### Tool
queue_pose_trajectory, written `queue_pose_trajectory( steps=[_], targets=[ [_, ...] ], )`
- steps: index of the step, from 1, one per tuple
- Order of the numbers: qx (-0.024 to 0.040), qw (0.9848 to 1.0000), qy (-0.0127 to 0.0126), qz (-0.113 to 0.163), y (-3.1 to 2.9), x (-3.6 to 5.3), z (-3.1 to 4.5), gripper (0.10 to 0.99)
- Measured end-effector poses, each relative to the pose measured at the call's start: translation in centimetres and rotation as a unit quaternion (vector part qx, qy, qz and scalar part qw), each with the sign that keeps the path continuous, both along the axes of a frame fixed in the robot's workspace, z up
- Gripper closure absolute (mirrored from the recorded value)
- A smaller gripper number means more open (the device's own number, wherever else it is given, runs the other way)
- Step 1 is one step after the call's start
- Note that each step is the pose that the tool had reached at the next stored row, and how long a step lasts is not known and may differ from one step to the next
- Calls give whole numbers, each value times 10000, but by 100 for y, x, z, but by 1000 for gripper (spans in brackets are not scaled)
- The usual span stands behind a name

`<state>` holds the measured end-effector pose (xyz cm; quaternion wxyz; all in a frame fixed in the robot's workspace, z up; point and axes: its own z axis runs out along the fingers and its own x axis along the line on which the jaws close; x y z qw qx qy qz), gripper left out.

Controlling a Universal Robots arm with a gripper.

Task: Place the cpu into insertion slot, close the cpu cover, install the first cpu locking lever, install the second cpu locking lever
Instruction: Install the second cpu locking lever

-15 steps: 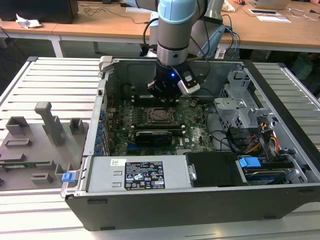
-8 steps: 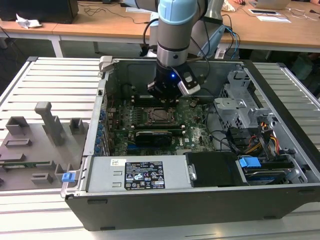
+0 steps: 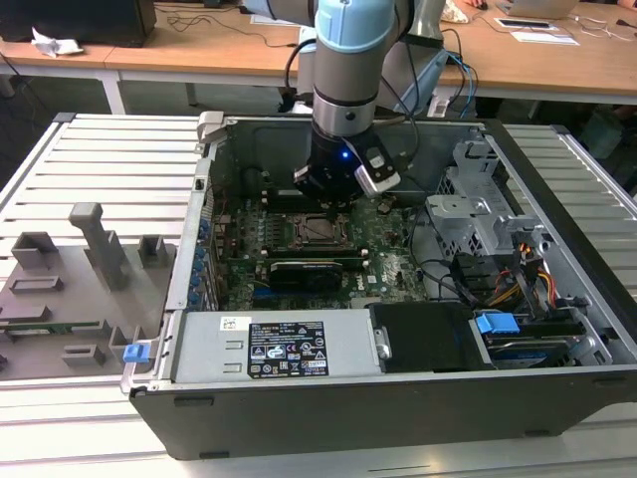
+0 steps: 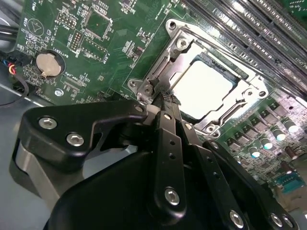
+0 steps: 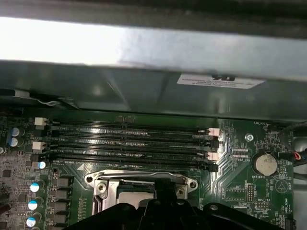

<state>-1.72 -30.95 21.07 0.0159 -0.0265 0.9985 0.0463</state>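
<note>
Second wrist view: tool [image 4: 165, 96] apparently touching cpu cover [image 4: 180, 48] over cpu [image 4: 204, 86]

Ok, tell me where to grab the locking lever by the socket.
Grip the locking lever by its bent end at the socket corner, just ahead of the hand. Come from above, outside the cpu cover: the rod lies flat along the frame, so probably only that tip stands clear.

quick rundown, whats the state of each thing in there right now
cpu: seated flat in the insertion slot, silvery top up
insertion slot: filled
cpu cover: down, framing the cpu
pincer: tips together at the socket's corner
computer case: side open, board exposed
memory slots: bare, latches at the ends
</note>
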Motion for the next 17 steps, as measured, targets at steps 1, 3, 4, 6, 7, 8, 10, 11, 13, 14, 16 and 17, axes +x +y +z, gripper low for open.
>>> queue_pose_trajectory(
  steps=[1, 3, 4, 6, 7, 8, 10, 11, 13, 14, 16, 17],
  targets=[
    [-1, 10000, 1, 0, -1, 0, 9, 980],
    [-1, 10000, 0, 0, -1, 0, 135, 980],
    [-1, 10000, 0, 0, -1, 0, 183, 980],
    [0, 10000, 0, 1, -1, 0, 253, 980],
    [0, 10000, 0, 1, -4, 1, 259, 980],
    [0, 10000, 0, 2, -13, 1, 260, 980],
    [0, 10000, 0, 1, -36, 1, 260, 980],
    [0, 10000, 0, 1, -46, 1, 260, 980],
    [-1, 10000, 0, 0, -69, 0, 259, 980],
    [-1, 10000, 0, 0, -81, 0, 259, 980],
    [0, 10000, 0, 0, -104, 0, 258, 980],
    [-1, 10000, 0, 0, -114, 0, 258, 980]
  ],
)
